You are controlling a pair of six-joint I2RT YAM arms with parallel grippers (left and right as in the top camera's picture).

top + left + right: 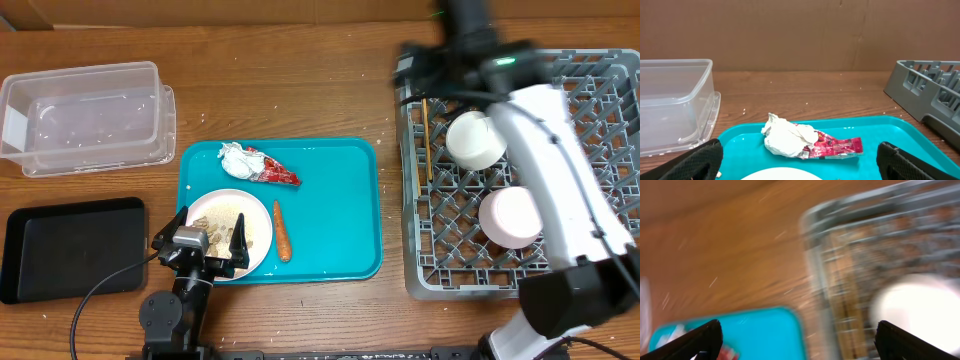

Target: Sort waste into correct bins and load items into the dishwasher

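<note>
Overhead, the right gripper (418,80) hung with jaws wide and empty above the far left corner of the grey plastic lattice dish rack (590,100), its white arm (560,170) reaching in from the near side; thin wooden chopsticks (426,140) lay in the rack just beside it. The left gripper (207,238), also wide, hovered over the white round plate (258,215).
</note>
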